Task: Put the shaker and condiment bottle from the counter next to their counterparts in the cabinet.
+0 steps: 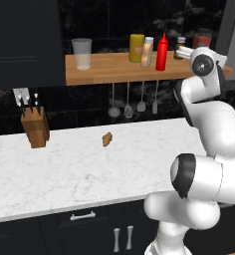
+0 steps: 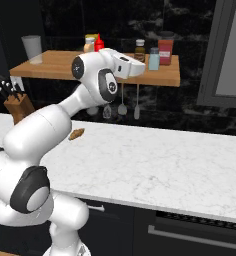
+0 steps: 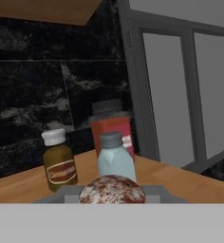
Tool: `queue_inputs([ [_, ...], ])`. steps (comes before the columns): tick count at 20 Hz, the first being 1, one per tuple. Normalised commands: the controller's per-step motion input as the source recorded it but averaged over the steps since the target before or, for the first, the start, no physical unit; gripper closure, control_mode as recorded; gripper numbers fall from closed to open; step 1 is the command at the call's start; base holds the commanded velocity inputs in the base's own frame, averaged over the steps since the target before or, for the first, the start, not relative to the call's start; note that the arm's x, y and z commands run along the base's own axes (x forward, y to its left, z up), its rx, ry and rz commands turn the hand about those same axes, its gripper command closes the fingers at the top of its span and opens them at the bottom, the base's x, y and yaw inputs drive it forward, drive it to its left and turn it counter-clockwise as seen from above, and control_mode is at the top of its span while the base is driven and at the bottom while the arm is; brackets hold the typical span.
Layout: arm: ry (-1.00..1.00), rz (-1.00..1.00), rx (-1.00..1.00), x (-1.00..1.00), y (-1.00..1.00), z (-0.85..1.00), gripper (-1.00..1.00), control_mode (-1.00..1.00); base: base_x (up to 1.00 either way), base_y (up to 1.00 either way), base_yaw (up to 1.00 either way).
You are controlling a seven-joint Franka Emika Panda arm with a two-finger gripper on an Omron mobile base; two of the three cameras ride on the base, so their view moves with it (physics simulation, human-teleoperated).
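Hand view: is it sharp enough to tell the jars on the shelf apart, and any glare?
Hand view: soft and low-resolution, yet the pale-blue shaker, the small brown bottle and the red jar behind separate cleanly; labels unreadable; no glare. Right base view: even light, the arm hides part of the shelf.

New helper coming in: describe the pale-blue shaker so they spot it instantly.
Find the long wooden shelf on the dark wall and go to its right end. The pale-blue shaker with a grey cap stands between a brown bottle and a red jar, the only blue thing there.
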Motion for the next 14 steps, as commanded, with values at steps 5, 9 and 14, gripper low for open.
queue_inputs([
  [5, 0.0, 0.03, 0.0, 0.29, -0.11, 0.0, 1.0, -1.0, 0.0, 0.0, 0.0],
  [9, 0.0, 0.02, 0.0, 0.27, -0.15, 0.0, 1.0, -1.0, 0.0, 0.0, 0.0],
  [14, 0.0, 0.01, 0.0, 0.31, -0.11, 0.0, 1.0, -1.0, 0.0, 0.0, 0.0],
])
